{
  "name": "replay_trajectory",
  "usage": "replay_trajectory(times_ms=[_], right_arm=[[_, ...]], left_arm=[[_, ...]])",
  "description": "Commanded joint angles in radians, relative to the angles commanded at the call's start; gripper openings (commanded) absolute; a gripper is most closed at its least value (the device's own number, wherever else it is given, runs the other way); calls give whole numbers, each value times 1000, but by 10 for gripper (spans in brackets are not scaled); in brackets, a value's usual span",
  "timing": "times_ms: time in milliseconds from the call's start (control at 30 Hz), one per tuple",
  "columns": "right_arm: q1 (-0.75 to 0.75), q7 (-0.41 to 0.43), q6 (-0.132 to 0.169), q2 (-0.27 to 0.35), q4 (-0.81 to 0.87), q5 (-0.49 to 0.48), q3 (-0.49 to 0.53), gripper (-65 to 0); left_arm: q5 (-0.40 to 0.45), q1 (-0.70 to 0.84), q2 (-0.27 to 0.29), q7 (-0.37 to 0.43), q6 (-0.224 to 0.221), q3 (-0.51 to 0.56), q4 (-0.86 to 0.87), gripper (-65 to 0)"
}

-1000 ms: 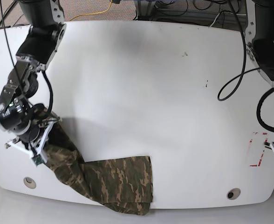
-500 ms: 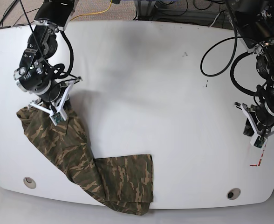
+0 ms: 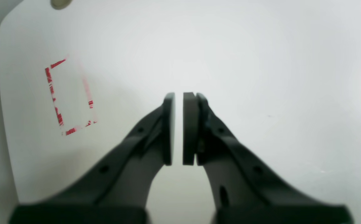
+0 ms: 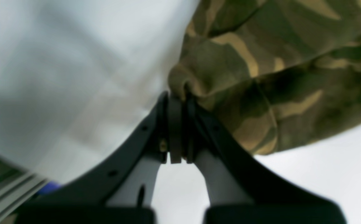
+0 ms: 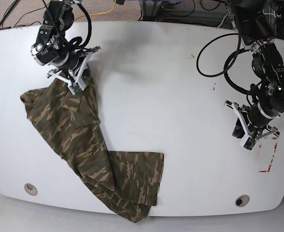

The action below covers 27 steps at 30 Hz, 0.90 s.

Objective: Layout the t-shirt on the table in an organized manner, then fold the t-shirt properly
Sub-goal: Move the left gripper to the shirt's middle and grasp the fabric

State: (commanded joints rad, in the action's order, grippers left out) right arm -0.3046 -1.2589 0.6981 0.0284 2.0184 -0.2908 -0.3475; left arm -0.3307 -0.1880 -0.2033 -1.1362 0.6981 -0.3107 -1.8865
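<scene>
Since half a second ago, your right claw [image 5: 76, 80] has hauled the t-shirt [image 5: 84, 150] farther up the surface [image 5: 156, 87], clamped on a fabric edge to stretch it; its hem trails near the front edge. Beyond, your left claw [image 5: 252, 137] hovers nearly closed, empty.

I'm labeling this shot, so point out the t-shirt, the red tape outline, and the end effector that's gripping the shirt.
t-shirt [image 5: 67, 130], base view, middle of the spread camouflage cloth.
red tape outline [image 3: 69, 96], left wrist view, inside the taped rectangle on the table.
right end effector [image 4: 178, 98], right wrist view, between the fingertips pinching a cloth fold.
</scene>
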Motion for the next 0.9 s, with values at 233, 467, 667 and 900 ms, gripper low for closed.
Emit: replay_trajectory(times_ms=[233,467,667,900], right_arm=[[-92,0,0,-6,-2,-71,23,-648],[-106,0,0,-3,-2,-83,20,-453],[-101,0,0,-3,-3,-83,20,-303],[-84,2,0,-3,-5,-83,20,-293]], left_arm=[[0,2,31,2,0,38,2,-472],[43,-3,101,26,-54,106,80,-290],[81,-5,160,184,-117,144,250,-256],[107,-78,210,315,-216,144,465,-254]])
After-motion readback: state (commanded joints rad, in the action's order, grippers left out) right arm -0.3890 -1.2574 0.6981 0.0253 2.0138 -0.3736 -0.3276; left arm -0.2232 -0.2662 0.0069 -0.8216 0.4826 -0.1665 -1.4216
